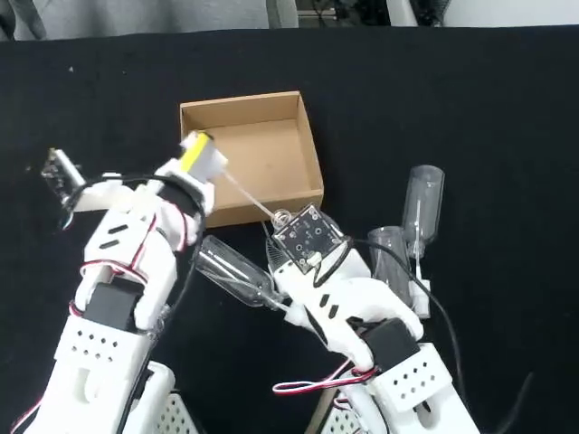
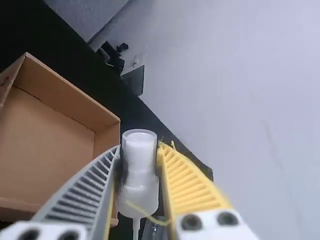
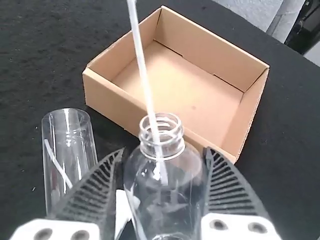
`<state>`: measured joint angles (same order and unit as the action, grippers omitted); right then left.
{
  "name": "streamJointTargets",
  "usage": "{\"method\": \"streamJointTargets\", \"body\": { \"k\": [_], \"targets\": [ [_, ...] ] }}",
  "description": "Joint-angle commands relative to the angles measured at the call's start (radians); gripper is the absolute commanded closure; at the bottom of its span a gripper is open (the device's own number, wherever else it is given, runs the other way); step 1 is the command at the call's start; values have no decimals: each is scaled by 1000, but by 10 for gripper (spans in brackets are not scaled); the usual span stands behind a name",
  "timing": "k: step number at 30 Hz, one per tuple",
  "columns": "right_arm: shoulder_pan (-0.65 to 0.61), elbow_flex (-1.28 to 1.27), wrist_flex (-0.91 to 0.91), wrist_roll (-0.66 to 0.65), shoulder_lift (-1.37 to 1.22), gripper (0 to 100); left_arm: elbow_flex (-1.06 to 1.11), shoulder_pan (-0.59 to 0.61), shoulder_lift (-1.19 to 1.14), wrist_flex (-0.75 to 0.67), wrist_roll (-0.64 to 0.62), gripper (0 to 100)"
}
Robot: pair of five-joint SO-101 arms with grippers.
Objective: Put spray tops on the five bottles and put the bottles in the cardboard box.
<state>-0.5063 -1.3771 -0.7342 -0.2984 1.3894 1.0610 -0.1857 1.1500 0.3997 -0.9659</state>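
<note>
Nearest you, your right gripper (image 3: 162,151) is clamped round the body of a clear bottle (image 3: 162,180). Its fingers are spread just as wide as the bottle, and the open neck points toward the cardboard box (image 3: 115,97). A second bottle (image 3: 69,150) sits right beside it on the black table (image 3: 40,50), with a thin tube inside (it's almost against the gripper's finger, so that side is tight).

Your left gripper (image 2: 140,149) is pinched onto a white spray top (image 2: 139,167), one finger on each side of its collar. From above, that spray top hangs over the box's near-left corner. Its long dip tube (image 3: 142,70) slants down across the box's front wall and into the held bottle's neck.

The right wrist camera gives you the tube actually inside the neck, which is hard to judge from the high view. The high view gives you the rest of the layout. A third bottle (image 1: 389,258) and a fourth bottle (image 1: 422,203) sit off to the right of your right arm, close to its cable. The held bottle's neck sits just short of the box's front edge, and the black table runs on well past the box to its far edge.
</note>
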Motion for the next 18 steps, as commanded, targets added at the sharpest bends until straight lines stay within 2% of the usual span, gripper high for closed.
{"method": "streamJointTargets", "body": {
  "k": [1, 9, 18],
  "targets": [
    [-21, 7, 26, -3, 25, 854, -7, -48, 23, -20, 26, 972],
    [-20, 7, 25, -3, 25, 854, 16, -54, 23, -21, 23, 972],
    [-14, 5, 23, -2, 25, 854, 47, -160, 23, -20, 28, 972]
  ]
}}
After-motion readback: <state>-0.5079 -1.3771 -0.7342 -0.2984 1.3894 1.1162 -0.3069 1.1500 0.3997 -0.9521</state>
